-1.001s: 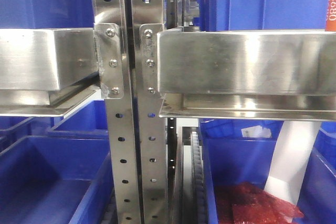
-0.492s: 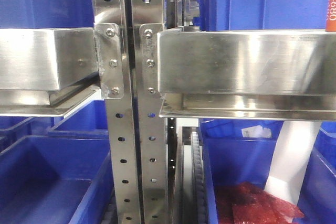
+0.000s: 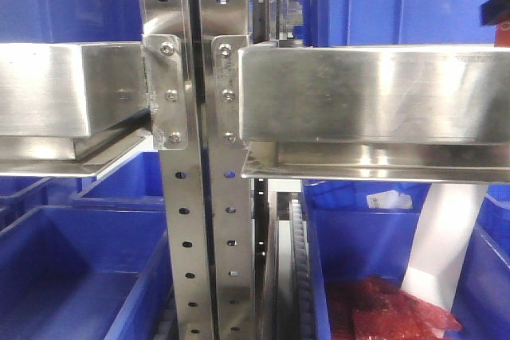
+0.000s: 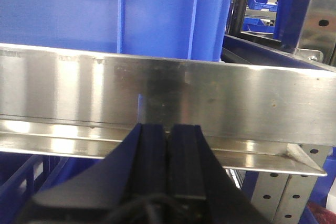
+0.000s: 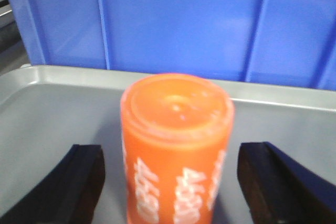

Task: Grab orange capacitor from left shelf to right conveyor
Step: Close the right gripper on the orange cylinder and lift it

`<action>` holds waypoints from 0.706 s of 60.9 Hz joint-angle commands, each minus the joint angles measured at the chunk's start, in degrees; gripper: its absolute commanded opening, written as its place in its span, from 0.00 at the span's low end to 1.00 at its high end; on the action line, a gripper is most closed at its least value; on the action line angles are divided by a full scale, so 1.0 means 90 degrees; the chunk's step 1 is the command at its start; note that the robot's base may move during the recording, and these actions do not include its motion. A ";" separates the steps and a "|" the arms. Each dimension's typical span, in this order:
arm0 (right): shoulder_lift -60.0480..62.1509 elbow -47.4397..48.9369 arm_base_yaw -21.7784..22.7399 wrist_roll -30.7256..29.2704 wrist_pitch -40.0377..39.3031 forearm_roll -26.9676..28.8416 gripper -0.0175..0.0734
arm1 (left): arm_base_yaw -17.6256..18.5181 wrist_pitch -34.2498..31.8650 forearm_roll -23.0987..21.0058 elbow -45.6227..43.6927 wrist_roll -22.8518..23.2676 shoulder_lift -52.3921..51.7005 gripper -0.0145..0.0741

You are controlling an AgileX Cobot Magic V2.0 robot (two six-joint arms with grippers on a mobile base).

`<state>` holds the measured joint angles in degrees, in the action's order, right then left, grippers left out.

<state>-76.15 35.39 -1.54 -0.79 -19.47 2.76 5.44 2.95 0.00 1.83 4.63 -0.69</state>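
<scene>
- While the right claw (image 5: 173, 174) is spread wide, the orange capacitor (image 5: 177, 150) stands upright between its two black fingers (image 5: 84, 179). There is a gap on each side and no contact shows.
- Directly under the orange capacitor lies a grey tabletop (image 5: 52, 108) with a raised rim. The capacitor rests on it, and the white print down its side is blurred but reads "4680".
- Behind the orange capacitor, beyond that rim, rises the ribbed wall of a blue bin (image 5: 173, 19).
- The front view shows only a reddish sliver of the orange capacitor at the far right edge. Just below it runs the steel shelf rail (image 3: 374, 93).
- Well to the left of the orange capacitor stand two perforated steel uprights (image 3: 199, 197), and a second rail (image 3: 64, 89) lies further left.
- Lower than the orange capacitor, under the steel shelf rail, sits a lower bin (image 3: 358, 236). It holds red packets (image 3: 390, 312) and a white sheet (image 3: 442, 236).
- The left claw (image 4: 168, 129) has its fingers pressed together with nothing between them. Its tips point at a steel ledge (image 4: 210, 98) that carries a blue crate (image 4: 79, 9).
- No view shows the left claw and the orange capacitor together, so I cannot tell where it sits relative to the capacitor.
</scene>
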 commanded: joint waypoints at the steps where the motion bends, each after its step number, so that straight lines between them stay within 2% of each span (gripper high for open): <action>1: -0.0032 0.0283 0.0041 -0.0009 -0.0860 -0.0009 0.87 | 0.0047 -0.0569 0.0000 -0.0031 -0.0003 -0.0122 0.05; 6: -0.0104 0.0333 0.0041 -0.0009 -0.0973 -0.0009 0.86 | 0.0047 -0.0569 0.0000 -0.0031 -0.0003 -0.0122 0.05; 11: -0.0113 0.0362 0.0041 -0.0009 -0.0973 -0.0009 0.80 | 0.0047 -0.0569 0.0000 -0.0031 -0.0003 -0.0122 0.05; 16: -0.0113 0.0362 0.0041 -0.0009 -0.0974 -0.0009 0.68 | 0.0047 -0.0569 0.0000 -0.0031 -0.0003 -0.0122 0.05; 21: -0.0113 0.0362 0.0041 -0.0009 -0.0966 -0.0009 0.51 | 0.0047 -0.0569 0.0000 -0.0031 -0.0003 -0.0122 0.05; 28: -0.0057 0.0377 0.0041 -0.0009 -0.0947 -0.0009 0.34 | 0.0047 -0.0569 0.0000 -0.0031 -0.0003 -0.0122 0.05; 35: 0.0263 0.0507 0.0041 -0.0009 -0.0565 -0.0055 0.30 | 0.0047 -0.0569 0.0000 -0.0031 -0.0003 -0.0122 0.05; 43: 0.0892 0.0813 0.0041 -0.0009 0.0426 -0.0189 0.30 | 0.0047 -0.0569 0.0000 -0.0031 -0.0003 -0.0122 0.05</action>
<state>-73.82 38.80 -1.54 -0.79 -16.02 2.49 5.44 2.95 0.00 1.83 4.63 -0.69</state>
